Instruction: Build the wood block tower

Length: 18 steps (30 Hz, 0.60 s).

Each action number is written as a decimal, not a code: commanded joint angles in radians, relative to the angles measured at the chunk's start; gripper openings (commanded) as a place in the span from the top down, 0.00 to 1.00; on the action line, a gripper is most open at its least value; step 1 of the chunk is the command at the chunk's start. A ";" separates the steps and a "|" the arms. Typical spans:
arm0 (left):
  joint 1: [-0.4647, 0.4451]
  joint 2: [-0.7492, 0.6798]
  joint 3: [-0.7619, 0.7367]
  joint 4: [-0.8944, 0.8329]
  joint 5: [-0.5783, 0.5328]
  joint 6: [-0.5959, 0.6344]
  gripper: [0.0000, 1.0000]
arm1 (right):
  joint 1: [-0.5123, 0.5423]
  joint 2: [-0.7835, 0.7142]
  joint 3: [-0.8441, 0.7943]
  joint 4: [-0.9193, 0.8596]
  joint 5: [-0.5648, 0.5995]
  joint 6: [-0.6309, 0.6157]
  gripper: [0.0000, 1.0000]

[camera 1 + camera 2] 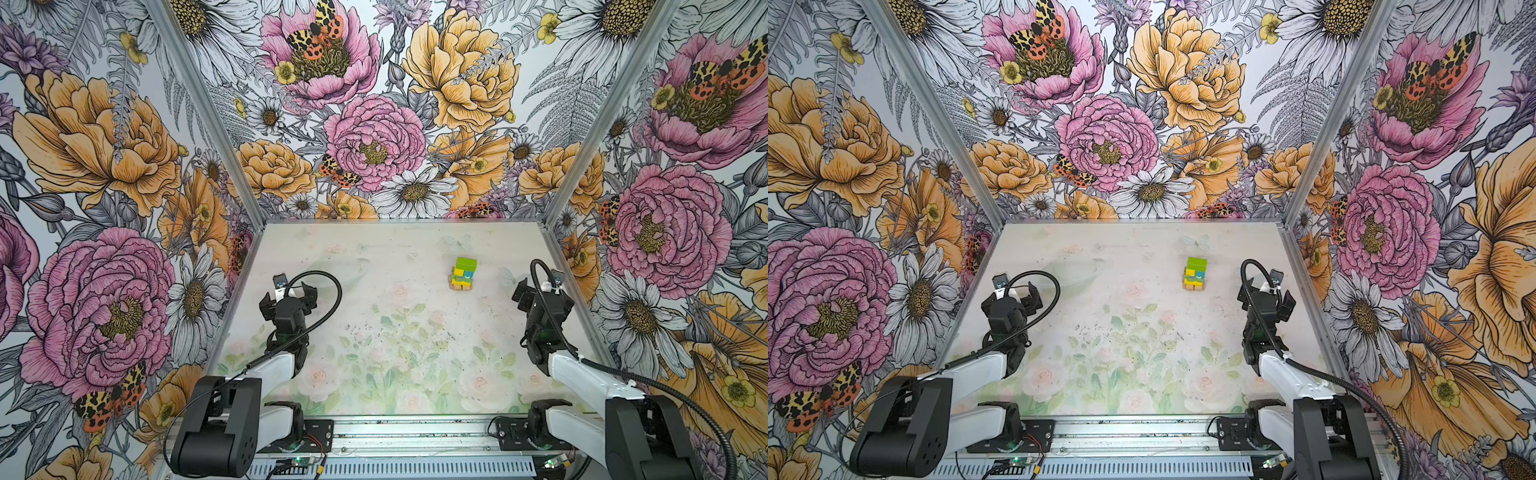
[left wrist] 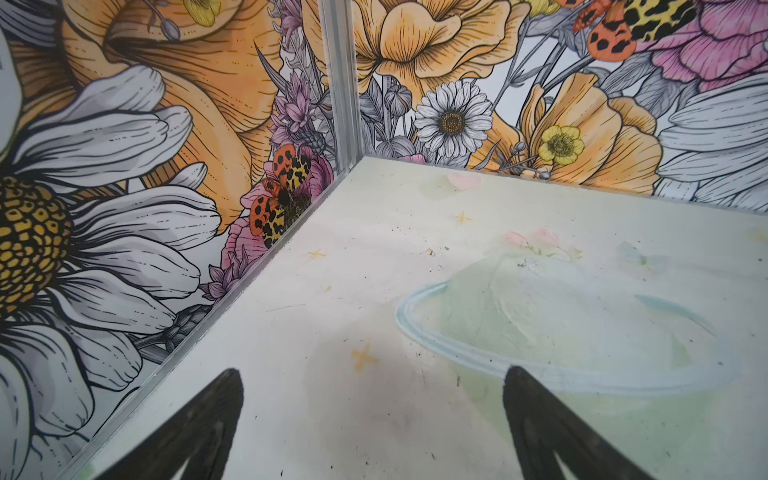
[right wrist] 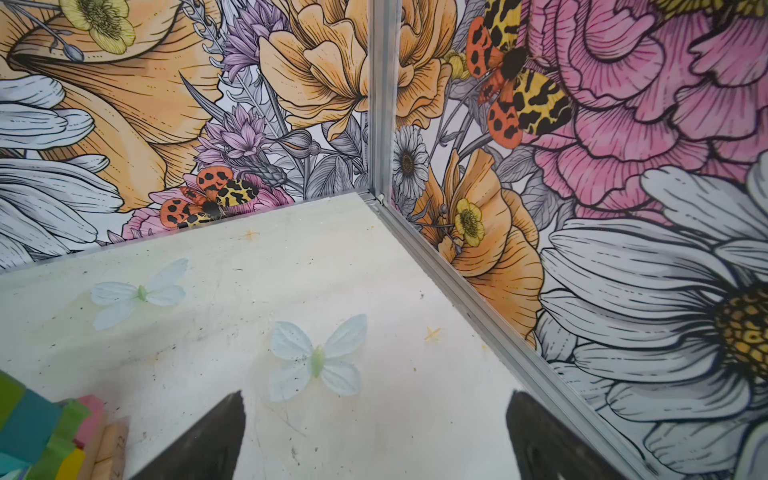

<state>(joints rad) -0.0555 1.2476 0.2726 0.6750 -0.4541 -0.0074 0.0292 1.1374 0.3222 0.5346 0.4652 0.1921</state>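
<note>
Left gripper point(image 2: 372, 370) and right gripper point(image 3: 376, 392) both hang with jaws wide apart, empty. One tower point(image 1: 463, 274) stands on the table point(image 1: 374, 332) right of middle, one lime-green block point(image 1: 466, 264) topmost. Marks on a tan bar point(image 3: 110, 446) are unreadable.

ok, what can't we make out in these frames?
- Tower, both top views: too small to count the blocks. Its far side is hidden behind the stack itself, and the lime-green block covers what lies under it.
- Tower, right wrist view: cut off by the frame edge, so only a few block ends show.
- Tower, left wrist view: out of frame.
</note>
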 commanded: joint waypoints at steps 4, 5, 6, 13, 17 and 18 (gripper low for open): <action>0.031 0.057 0.016 0.182 0.133 0.020 0.01 | -0.024 0.145 -0.020 0.242 -0.082 -0.019 0.00; 0.035 0.055 0.019 0.168 0.143 0.018 0.01 | -0.025 0.163 -0.024 0.267 -0.081 -0.015 0.00; 0.041 0.053 0.021 0.162 0.155 0.012 0.01 | -0.028 0.183 -0.027 0.296 -0.080 -0.016 0.00; 0.100 0.265 -0.077 0.587 0.305 -0.051 0.01 | -0.047 0.287 0.003 0.343 -0.110 -0.007 0.00; 0.104 0.316 -0.058 0.598 0.368 -0.037 0.01 | -0.051 0.309 0.006 0.370 -0.163 -0.031 0.00; 0.103 0.316 -0.045 0.570 0.370 -0.038 0.01 | -0.051 0.308 0.009 0.363 -0.172 -0.032 0.00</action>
<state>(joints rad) 0.0418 1.5703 0.2077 1.1336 -0.1635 -0.0303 -0.0147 1.4364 0.3046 0.8505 0.3439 0.1768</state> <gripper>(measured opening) 0.987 0.996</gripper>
